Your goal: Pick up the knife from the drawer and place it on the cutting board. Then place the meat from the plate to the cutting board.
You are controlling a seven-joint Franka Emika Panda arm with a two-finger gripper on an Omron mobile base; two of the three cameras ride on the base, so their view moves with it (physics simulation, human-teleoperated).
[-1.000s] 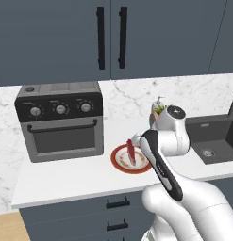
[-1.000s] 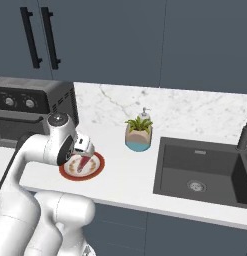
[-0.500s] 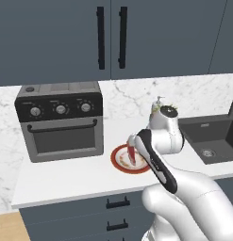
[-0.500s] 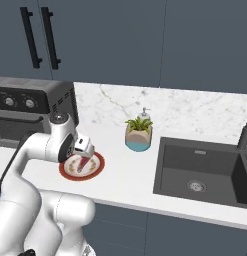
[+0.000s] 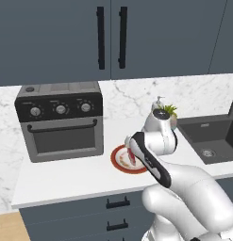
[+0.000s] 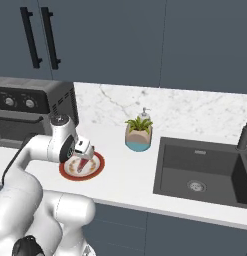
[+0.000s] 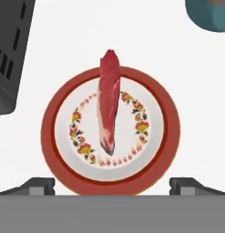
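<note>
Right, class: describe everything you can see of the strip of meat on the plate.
The meat is a narrow raw red strip with pale streaks, tapering at both ends. It lies flat across the plate, which has a red rim and a cream flowered centre, and one end reaches over the rim. Only the plate touches it; the jaws stand open above.

We saw the plate as glazed ceramic, its red rim smooth and faintly glossy, the cream centre painted with flowers. The meat looked raw and moist, streaked pale. The counter read as plain white (grey veins ran up the backsplash). The toaster oven looked like matt brushed metal.
</note>
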